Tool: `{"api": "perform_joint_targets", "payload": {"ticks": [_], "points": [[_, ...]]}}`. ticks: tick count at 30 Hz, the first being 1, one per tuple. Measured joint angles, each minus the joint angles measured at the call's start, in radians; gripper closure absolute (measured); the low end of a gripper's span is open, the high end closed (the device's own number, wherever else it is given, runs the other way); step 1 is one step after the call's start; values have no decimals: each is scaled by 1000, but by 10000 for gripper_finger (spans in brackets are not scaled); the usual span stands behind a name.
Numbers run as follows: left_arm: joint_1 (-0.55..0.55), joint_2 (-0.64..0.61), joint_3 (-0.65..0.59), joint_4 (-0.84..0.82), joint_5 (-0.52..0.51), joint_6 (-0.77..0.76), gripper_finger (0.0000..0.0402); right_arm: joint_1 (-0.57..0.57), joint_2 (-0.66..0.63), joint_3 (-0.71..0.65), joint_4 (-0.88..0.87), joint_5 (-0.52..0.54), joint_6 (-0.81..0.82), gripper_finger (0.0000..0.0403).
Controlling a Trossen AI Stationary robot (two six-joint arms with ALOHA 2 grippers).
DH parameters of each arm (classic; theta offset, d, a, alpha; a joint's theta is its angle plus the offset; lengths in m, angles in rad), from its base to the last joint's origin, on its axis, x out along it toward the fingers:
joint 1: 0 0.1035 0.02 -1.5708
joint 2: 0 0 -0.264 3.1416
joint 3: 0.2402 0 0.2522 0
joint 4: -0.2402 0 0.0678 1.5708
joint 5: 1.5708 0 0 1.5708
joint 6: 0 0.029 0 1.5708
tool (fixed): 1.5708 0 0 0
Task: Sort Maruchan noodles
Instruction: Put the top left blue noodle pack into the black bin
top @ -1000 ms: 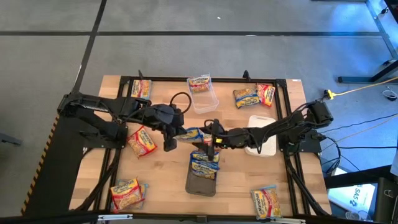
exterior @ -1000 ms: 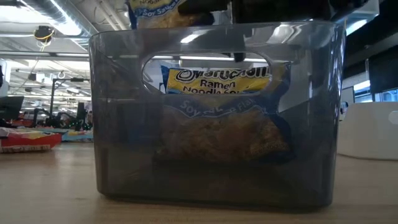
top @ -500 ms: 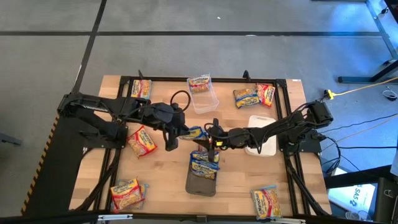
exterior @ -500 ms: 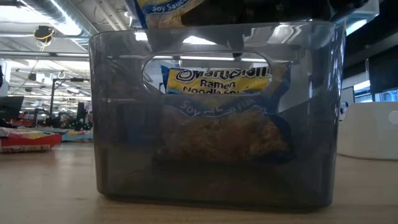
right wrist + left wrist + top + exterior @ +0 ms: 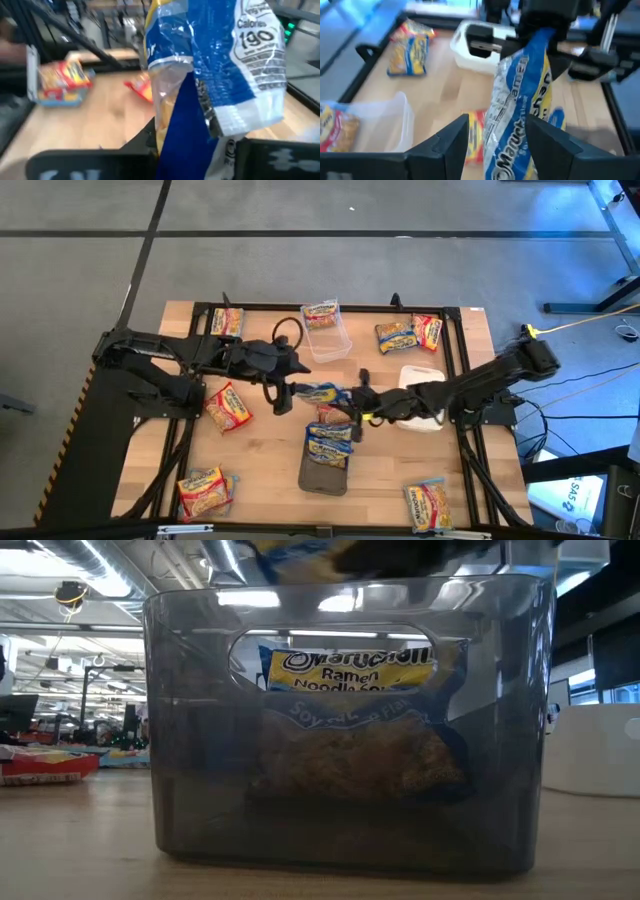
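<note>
- We see a blue-banded noodle packet (image 5: pixel 322 392) held above the middle of the table (image 5: pixel 260 470), stretched between the two tools.
- The right tool (image 5: pixel 357 402) pinches the packet's far end; in the left wrist view its dark fingers close tight on the crinkled blue edge (image 5: pixel 540 37).
- The left tool (image 5: pixel 285 383) sits at the packet's other end. In its own view the two fingers (image 5: pixel 447 145) stand apart on either side of the packet (image 5: pixel 520 115), with a gap showing on each side, so it is open around the packet and not gripping.
- In the right wrist view the packet (image 5: pixel 220 75) fills the space just ahead of that tool.
- Just below the held packet, a dark grey tray (image 5: pixel 322 475) already holds another blue packet (image 5: pixel 329 444), seen through the tray wall in the low view (image 5: pixel 350 720).
- Other packets lie scattered: one in a clear tub (image 5: pixel 326 330), a pair near the far right corner (image 5: pixel 408 333), one beside the left arm (image 5: pixel 227 406).
- A white tray (image 5: pixel 425 372) sits under the right arm.
</note>
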Motion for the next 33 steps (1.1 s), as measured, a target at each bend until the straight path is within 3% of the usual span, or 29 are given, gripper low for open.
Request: {"api": "perform_joint_targets", "payload": {"ticks": [4, 7, 11, 16, 23, 33], "points": [[-14, -2, 0, 48, 13, 31, 215, 54, -105, 0, -200, 81, 28, 353], [-29, -3, -5, -18, 10, 48, 216, 100, -182, -3, -329, 129, 83, 354], [-55, -3, -99, 37, 1, 24, 216, 152, -299, -78, -345, 167, 137, 354], [-107, -3, -287, 323, 12, -38, 216, 189, -401, -237, -148, 159, 184, 354], [-146, -2, -513, 875, -5, -104, 214, 192, -361, -380, 264, 54, 158, 354], [-144, 62, -543, 1035, -11, -150, 144, 168, -214, -382, 553, -5, 84, 354]]}}
